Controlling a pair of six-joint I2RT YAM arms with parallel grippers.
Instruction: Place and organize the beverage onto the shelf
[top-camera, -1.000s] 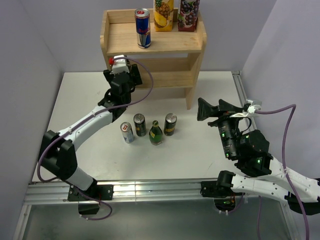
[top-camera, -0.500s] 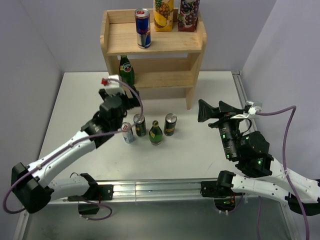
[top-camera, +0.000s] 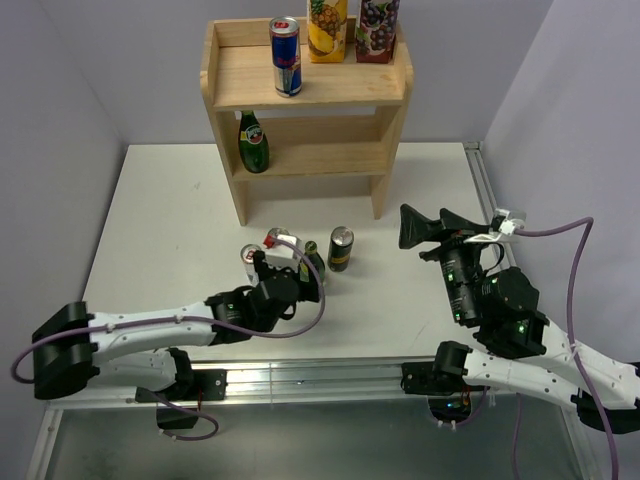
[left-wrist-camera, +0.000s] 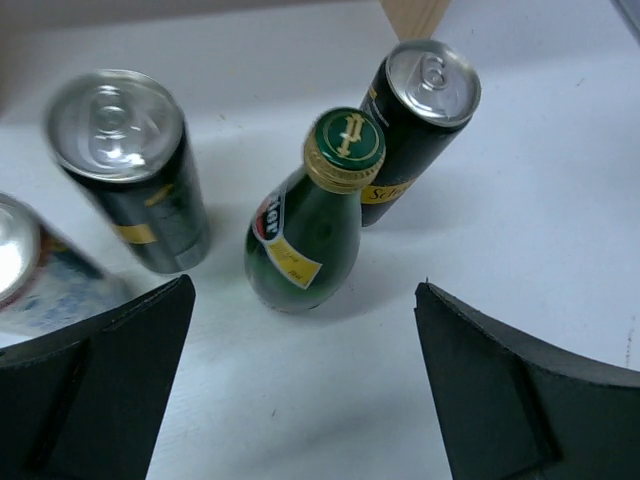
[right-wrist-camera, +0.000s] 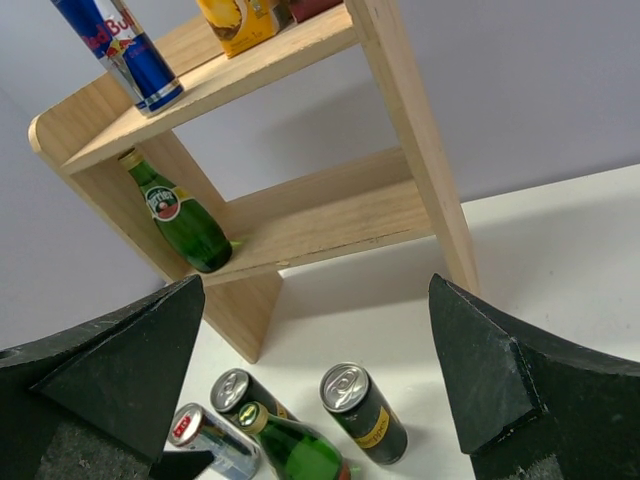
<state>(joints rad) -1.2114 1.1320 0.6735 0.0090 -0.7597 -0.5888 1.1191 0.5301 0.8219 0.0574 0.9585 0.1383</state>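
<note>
The wooden shelf (top-camera: 310, 90) stands at the back. Its top board holds a Red Bull can (top-camera: 286, 57) and two juice cartons (top-camera: 327, 28). A green bottle (top-camera: 252, 143) stands at the left of the lower tier. On the table in front stand another green bottle (left-wrist-camera: 310, 225), two black cans (left-wrist-camera: 415, 115) (left-wrist-camera: 135, 165) and a silver can (left-wrist-camera: 25, 270). My left gripper (left-wrist-camera: 305, 290) is open just short of the table's green bottle, holding nothing. My right gripper (top-camera: 425, 222) hovers open and empty at the right, facing the shelf.
Purple-grey walls close in the table on the left, back and right. A metal rail (top-camera: 480, 190) runs along the table's right edge. The shelf's right leg (top-camera: 380, 200) stands close to the right-hand black can (top-camera: 341, 249).
My left arm has drawn back from the shelf's lower tier, leaving a green bottle there, and swung down in front of the drinks on the table. The right arm has barely moved.
</note>
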